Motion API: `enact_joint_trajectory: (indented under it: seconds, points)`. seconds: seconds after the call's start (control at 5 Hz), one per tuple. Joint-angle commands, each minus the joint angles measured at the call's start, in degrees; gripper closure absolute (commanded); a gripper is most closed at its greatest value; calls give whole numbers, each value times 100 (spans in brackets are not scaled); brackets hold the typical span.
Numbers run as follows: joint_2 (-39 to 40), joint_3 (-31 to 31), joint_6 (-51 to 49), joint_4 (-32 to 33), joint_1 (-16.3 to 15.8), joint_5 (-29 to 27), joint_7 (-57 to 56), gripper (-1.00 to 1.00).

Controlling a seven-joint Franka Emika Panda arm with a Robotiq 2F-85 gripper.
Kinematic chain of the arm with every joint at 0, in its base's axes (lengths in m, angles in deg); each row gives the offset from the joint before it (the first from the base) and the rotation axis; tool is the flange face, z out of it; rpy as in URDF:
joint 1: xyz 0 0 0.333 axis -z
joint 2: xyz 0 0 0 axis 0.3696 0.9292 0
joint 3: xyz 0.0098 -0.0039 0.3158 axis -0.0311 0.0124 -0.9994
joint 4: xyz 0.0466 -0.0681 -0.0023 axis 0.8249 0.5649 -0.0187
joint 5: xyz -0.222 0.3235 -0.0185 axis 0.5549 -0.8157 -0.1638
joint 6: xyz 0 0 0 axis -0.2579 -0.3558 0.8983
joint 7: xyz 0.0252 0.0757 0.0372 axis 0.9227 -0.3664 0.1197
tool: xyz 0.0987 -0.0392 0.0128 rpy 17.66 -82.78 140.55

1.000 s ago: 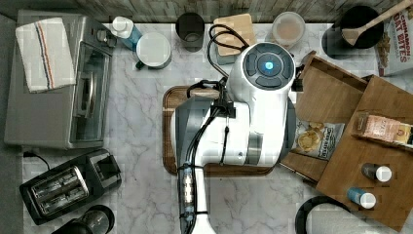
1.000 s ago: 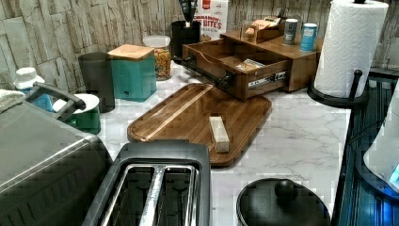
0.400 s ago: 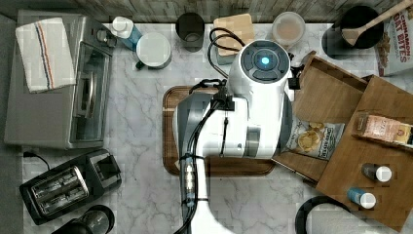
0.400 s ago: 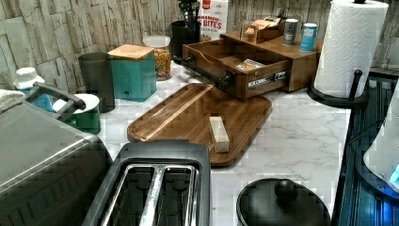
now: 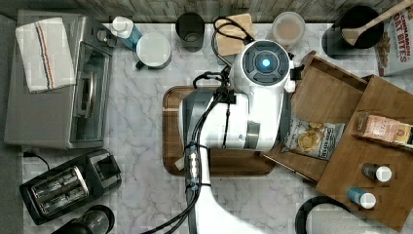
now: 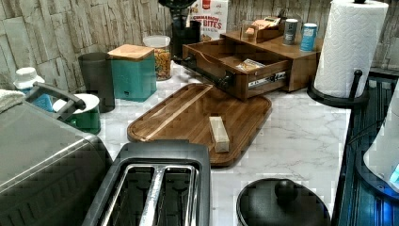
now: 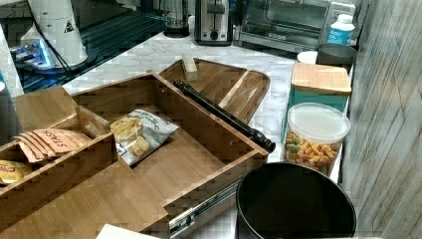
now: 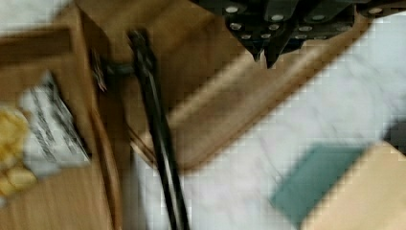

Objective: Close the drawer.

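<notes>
Drawer (image 8: 57,158) stands open beside the hand (image 8: 265,56), whose fingertips are pressed together.

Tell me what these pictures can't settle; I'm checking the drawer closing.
- Top view: the white robot arm covers the brown wooden drawer's front and part of the dark rounded wooden board.
- Wrist view: blur hides how near the gripper is to the black bar handle.

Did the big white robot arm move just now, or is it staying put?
Yes. In the top view the robot arm has shifted a little toward the top view's upper edge.
</notes>
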Motion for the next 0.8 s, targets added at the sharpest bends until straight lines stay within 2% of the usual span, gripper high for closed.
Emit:
enact_joint_trajectory:
  seconds: [0.2,0.4,0.8]
  points:
    - [1158,70,309,-808,158,509,-694,100]
    - [1193,159,1057,-515,74,645,-560,100]
    - [1371,138,1238,-640,92,757,-582,100]
